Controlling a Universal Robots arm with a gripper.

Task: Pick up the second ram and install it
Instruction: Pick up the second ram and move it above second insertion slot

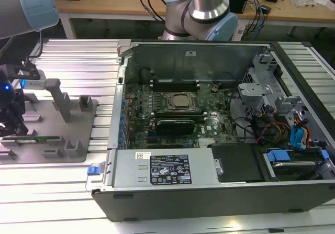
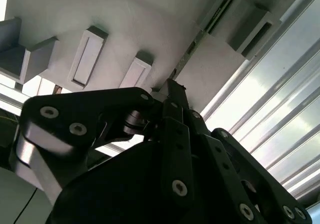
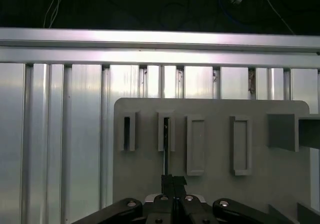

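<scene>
First wrist view: jaws on second ram [image 3: 165,154]

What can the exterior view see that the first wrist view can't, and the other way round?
The exterior view takes in the open computer case, its motherboard and the arm's base. The first wrist view looks straight along the end effector, which is closed on the second ram, seen edge-on. Both show the grey holder plate and the ribbed metal table.
</scene>
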